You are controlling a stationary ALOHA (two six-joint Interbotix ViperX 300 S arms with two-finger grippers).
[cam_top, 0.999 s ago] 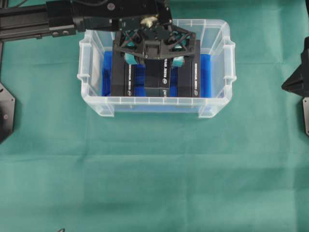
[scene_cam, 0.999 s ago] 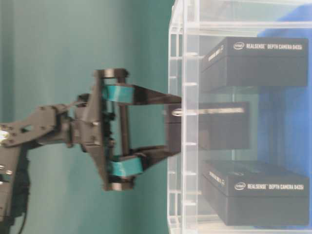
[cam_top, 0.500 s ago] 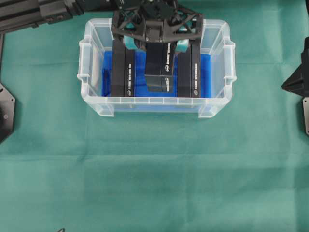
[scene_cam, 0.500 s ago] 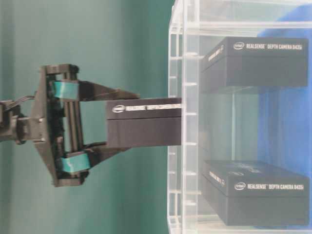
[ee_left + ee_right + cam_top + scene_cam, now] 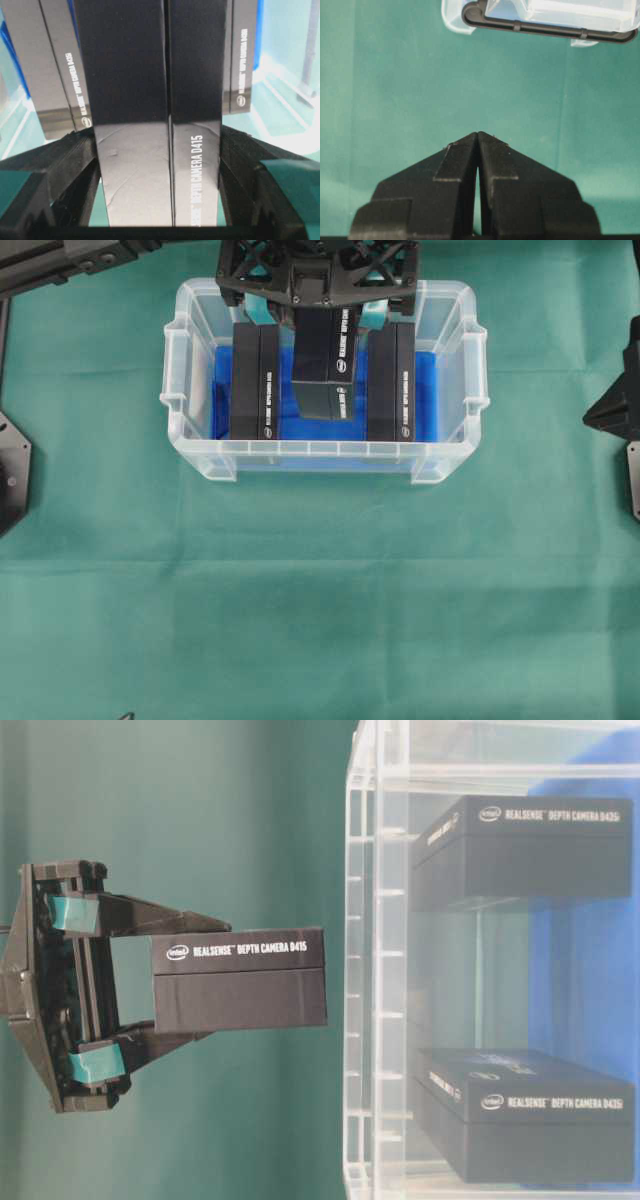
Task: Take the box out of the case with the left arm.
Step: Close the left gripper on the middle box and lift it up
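- We see the large clear plastic case with a ribbed rim standing on the green cloth-covered table, its floor lined with blue cloth.
- The left arm's black truss-like gripper with teal finger pads is clamped on a black rectangular cardboard box printed "RealSense Depth Camera D415", one finger on each long side.
- In the table-level view, which looks turned on its side, the held box sits wholly outside the case's rim, apart from it, with a gap of green between box and rim.
- From overhead, the held box hangs over the middle of the case, between two other black boxes.
- Those two matching black boxes, one at the left and one at the right, rest on the blue lining, well apart from each other.
- The left wrist view shows the held box squeezed between the black fingers.
- The right gripper shows its black fingertips pressed together, holding nothing, over bare green cloth near a clear plastic lid.
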